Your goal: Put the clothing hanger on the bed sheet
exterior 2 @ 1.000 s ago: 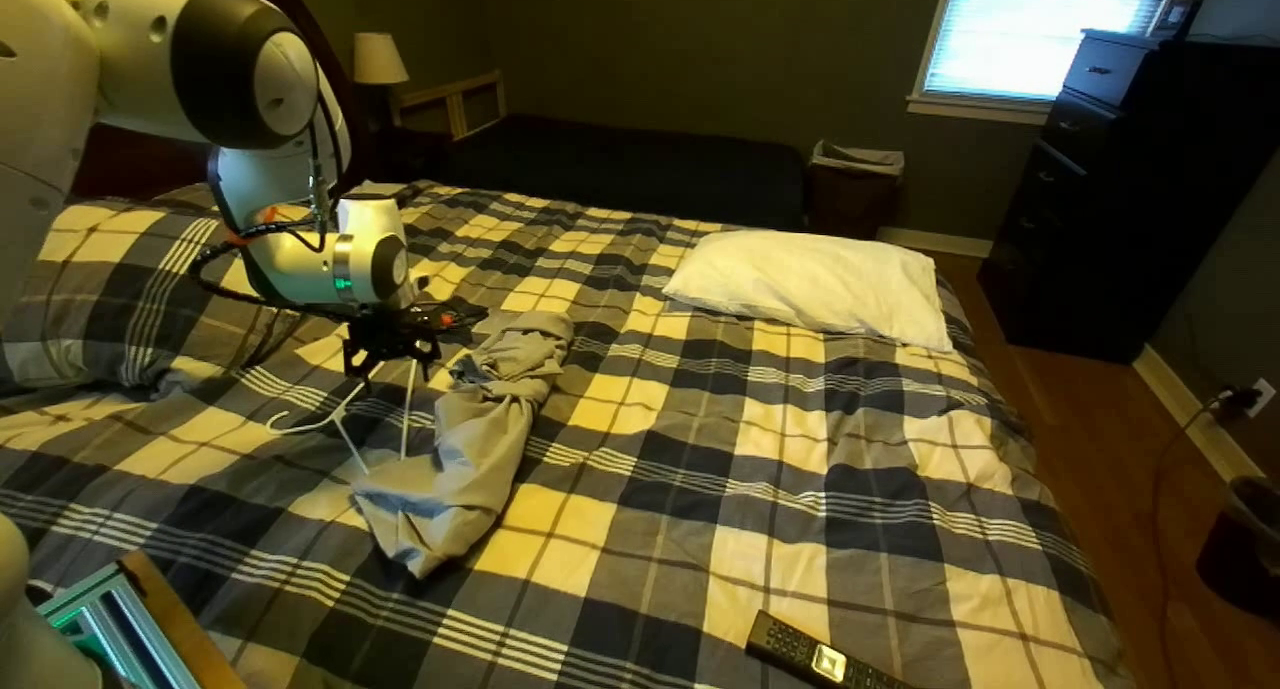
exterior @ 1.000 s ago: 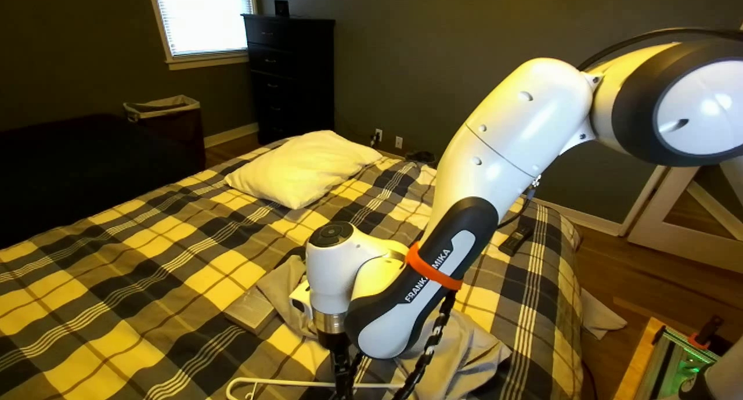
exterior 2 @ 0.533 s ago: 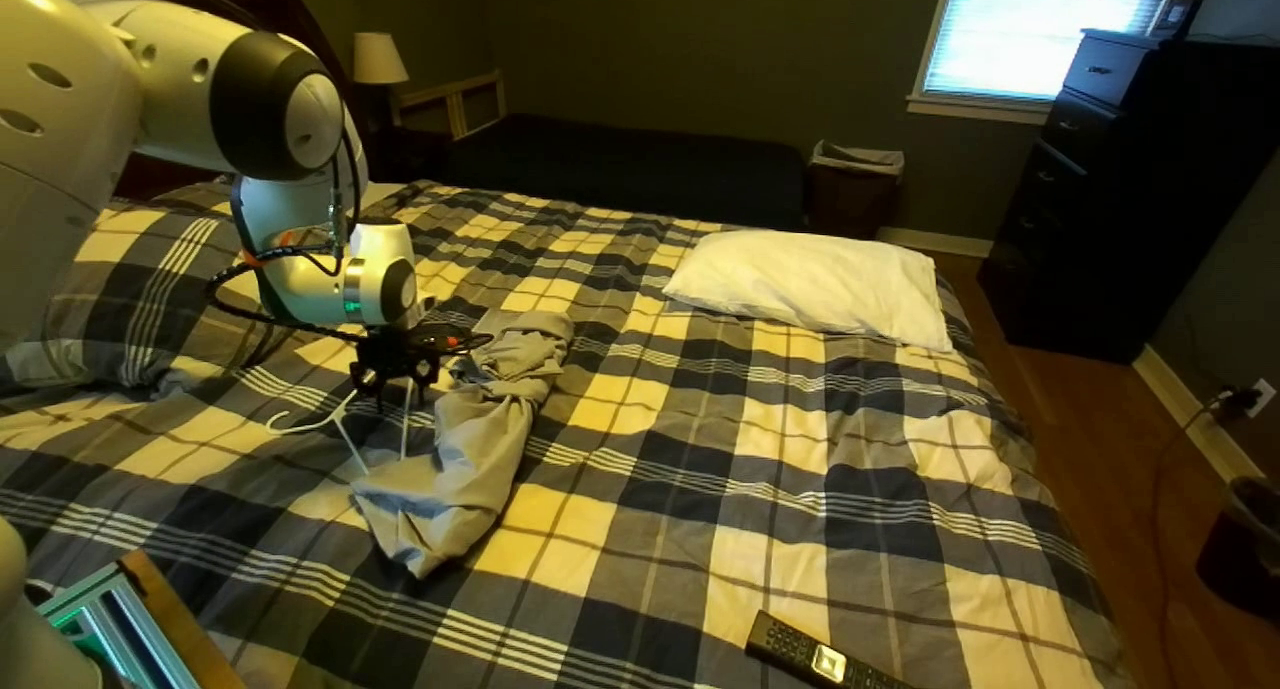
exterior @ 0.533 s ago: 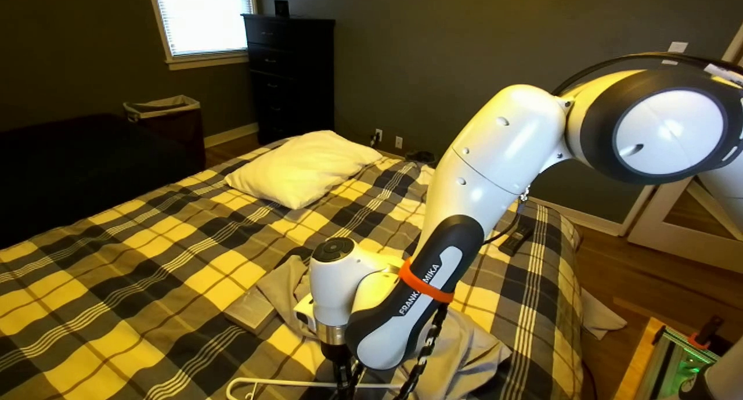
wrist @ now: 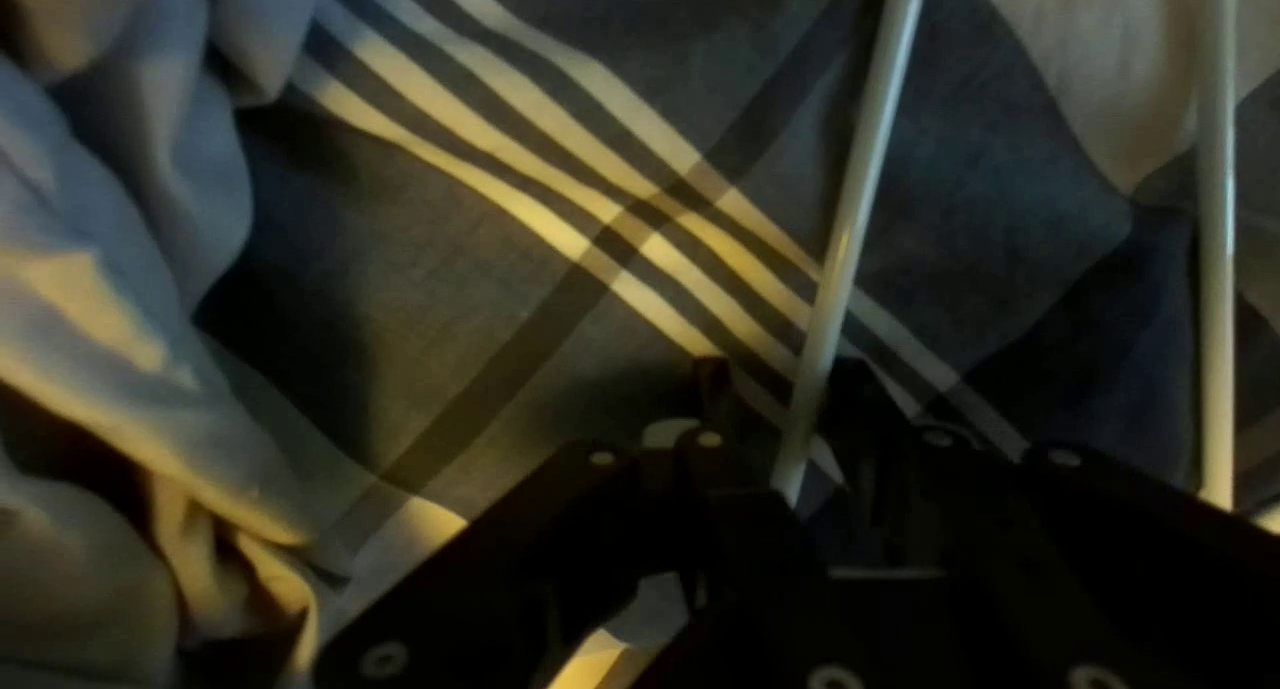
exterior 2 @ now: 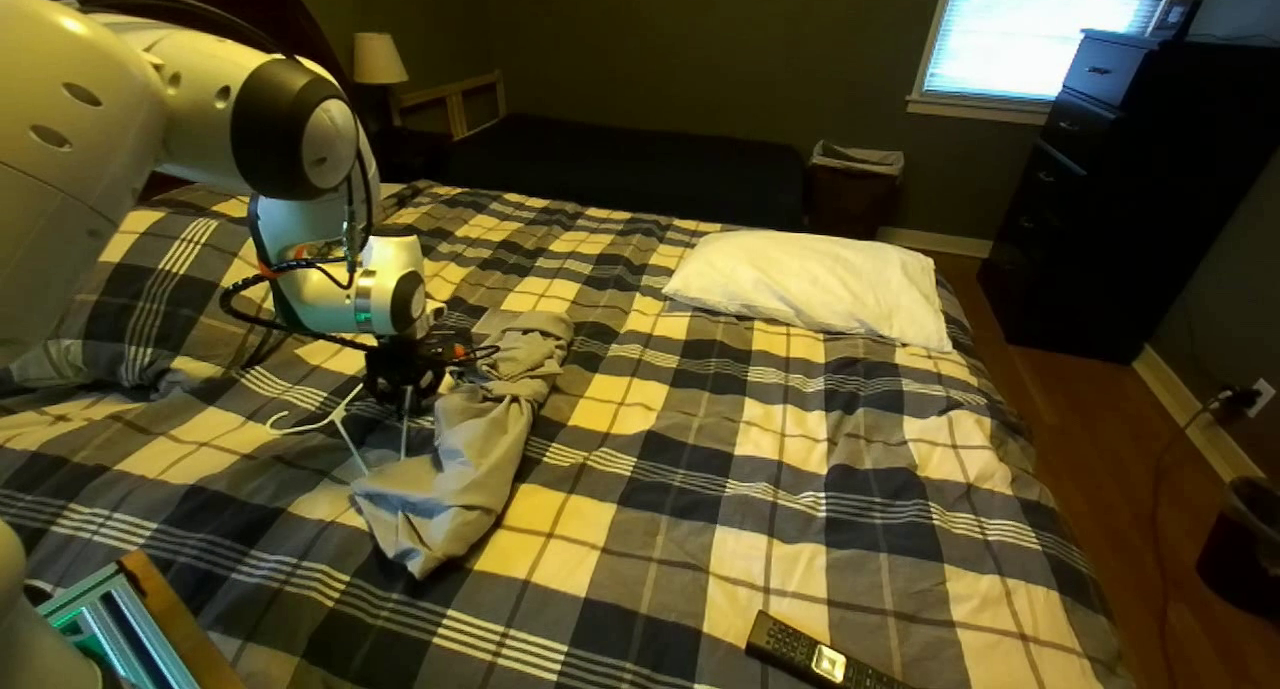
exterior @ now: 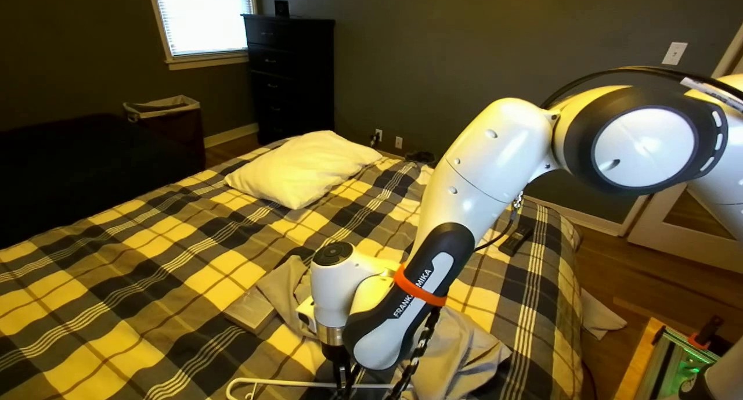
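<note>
From the left in an exterior view, the clothing hanger [exterior: 290, 382] already lies on the plaid bed sheet [exterior: 145, 272]; my gripper [wrist: 783, 379] stands parted astride one side of it, so I judge closing and any shift remain; rightward, my arm [exterior: 464, 185] reads "FRANK" and "MIKA", an orange band [exterior: 418, 289] between

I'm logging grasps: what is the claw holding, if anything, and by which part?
Nothing, it appears: the claw stands open, one bar of the hanger showing in its gap.
</note>
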Motion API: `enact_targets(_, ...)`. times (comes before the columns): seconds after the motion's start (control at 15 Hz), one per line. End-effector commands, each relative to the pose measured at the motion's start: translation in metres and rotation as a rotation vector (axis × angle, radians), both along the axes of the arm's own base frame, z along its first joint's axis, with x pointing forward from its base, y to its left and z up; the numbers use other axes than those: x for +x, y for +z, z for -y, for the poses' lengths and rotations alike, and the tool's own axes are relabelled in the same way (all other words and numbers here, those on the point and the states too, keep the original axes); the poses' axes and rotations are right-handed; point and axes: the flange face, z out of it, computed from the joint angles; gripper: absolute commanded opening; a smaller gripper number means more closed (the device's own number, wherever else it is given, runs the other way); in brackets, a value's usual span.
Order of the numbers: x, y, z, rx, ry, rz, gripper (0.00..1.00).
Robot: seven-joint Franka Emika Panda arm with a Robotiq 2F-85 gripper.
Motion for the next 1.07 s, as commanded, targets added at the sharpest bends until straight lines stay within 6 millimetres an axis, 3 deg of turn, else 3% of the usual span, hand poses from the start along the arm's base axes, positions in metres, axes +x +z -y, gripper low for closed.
enact_targets(0.0,0.004,-0.010,-0.003,-0.013,-0.032,-0.005,0.00)
enact_targets(0.2,0.004,-0.009,-0.007,0.018,-0.028,-0.009,0.02)
enact_targets(0.53,0.012,0.011,-0.001,0.272,0.010,0.008,0.03)
enact_targets(0.8,0.023,0.029,0.034,0.472,-0.009,0.071,0.03)
enact_targets(1.0,0.022,0.059,0.065,0.609,-0.032,0.162,0.03)
